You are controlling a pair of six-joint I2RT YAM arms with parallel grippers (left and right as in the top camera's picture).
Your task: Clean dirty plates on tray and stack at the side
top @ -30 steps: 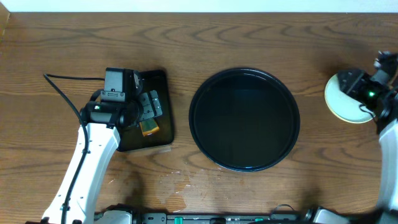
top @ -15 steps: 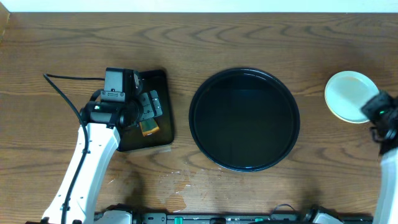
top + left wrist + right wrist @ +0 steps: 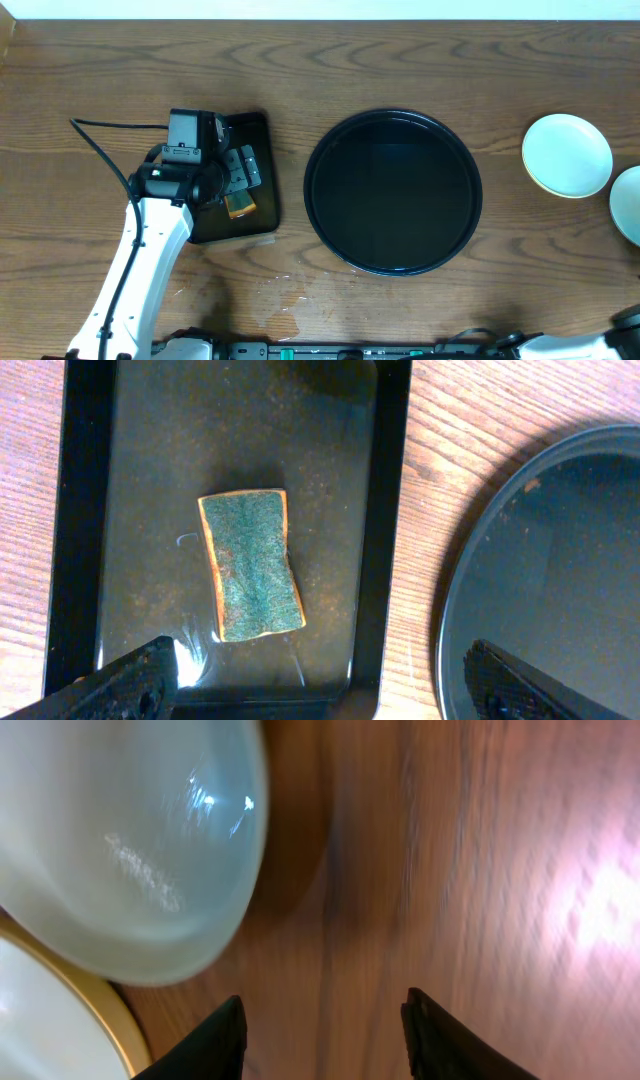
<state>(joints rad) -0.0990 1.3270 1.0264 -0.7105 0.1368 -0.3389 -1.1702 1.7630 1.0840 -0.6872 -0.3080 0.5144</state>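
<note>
The small round pale plates [image 3: 567,155] sit on the wooden tabletop [image 3: 400,60] beside the big round black tray [image 3: 393,192], likely light, hard, slippery, breakable, best pinched at the rim; left claw [image 3: 320,675] and right claw [image 3: 325,1030] gape empty.

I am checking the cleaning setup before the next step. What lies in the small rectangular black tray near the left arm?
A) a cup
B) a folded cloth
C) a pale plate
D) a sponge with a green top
D: the left wrist view shows a sponge with a green scouring face and orange edges, lying flat on the wet floor of the rectangular tray.
</note>
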